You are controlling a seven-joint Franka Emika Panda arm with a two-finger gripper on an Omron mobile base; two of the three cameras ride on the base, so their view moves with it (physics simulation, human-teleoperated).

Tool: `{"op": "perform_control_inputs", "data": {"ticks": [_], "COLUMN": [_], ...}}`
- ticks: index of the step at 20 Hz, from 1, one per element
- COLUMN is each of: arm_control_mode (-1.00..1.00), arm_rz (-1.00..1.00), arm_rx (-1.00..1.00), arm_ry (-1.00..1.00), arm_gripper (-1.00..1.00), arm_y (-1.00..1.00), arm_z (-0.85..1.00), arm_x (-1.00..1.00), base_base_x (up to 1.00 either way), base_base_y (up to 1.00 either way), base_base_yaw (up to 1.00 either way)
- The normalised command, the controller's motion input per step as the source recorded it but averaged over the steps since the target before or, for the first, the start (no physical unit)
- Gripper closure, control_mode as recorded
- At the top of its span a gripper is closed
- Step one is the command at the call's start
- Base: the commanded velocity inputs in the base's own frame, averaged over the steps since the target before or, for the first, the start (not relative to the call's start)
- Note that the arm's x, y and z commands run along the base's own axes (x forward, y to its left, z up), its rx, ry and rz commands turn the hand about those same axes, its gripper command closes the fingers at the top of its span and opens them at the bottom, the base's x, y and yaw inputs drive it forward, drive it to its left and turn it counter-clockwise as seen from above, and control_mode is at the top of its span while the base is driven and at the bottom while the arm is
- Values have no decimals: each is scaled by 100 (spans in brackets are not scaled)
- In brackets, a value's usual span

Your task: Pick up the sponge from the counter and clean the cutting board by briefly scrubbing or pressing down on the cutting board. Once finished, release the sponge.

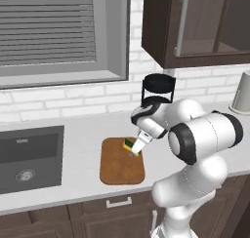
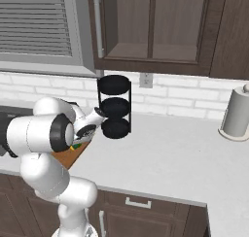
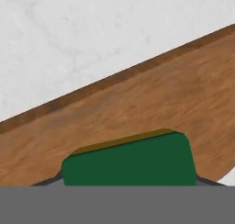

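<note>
1. The claw point(image 1: 134, 152) points down over the far right part of the cutting board point(image 1: 119, 169), closed on the sponge point(image 1: 129, 145), which sits between its fingers.
2. In the hand view the sponge point(image 3: 128, 161) shows its dark green face with a thin yellow edge along the top, held low against the brown wood of the cutting board point(image 3: 137, 103); whether it presses on the wood or hangs just above cannot be told.
3. The cutting board lies flat on the counter point(image 1: 83, 134), just right of the dark grey sink point(image 1: 29, 159).
4. From the right base view, the arm hides most of the cutting board point(image 2: 73, 156); a bit of the sponge point(image 2: 75, 146) peeks out beneath the wrist.
5. A black three-tier rack point(image 2: 115, 107) stands on the counter point(image 2: 165, 153) behind the arm, near the brick wall.
6. A paper towel roll point(image 2: 237, 114) stands well apart at the far right.
7. A window with blinds point(image 1: 46, 25) hangs above the sink, and dark brown wall cabinets point(image 2: 155, 27) hang above the rack.
</note>
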Motion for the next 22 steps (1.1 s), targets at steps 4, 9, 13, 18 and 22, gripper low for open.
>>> {"op": "perform_control_inputs", "data": {"ticks": [4,9,13,18,22], "arm_control_mode": [-100,-100,-100,-100,-100], "arm_rz": [-4,-3,-1,-14,-19], "arm_rx": [5,0,0,0,-1], "arm_ry": [-3,-5,-1,-29,-34], "arm_gripper": [100,100,100,100,100], "arm_y": [8,53,57,91,100], "arm_z": [-31,-24,-71,-81,-22], "arm_x": [-52,-15,-2,-37,-24], "base_base_x": [0,0,0,0,0], "base_base_y": [0,0,0,0,0], "base_base_yaw": [0,0,0,0,0]}}
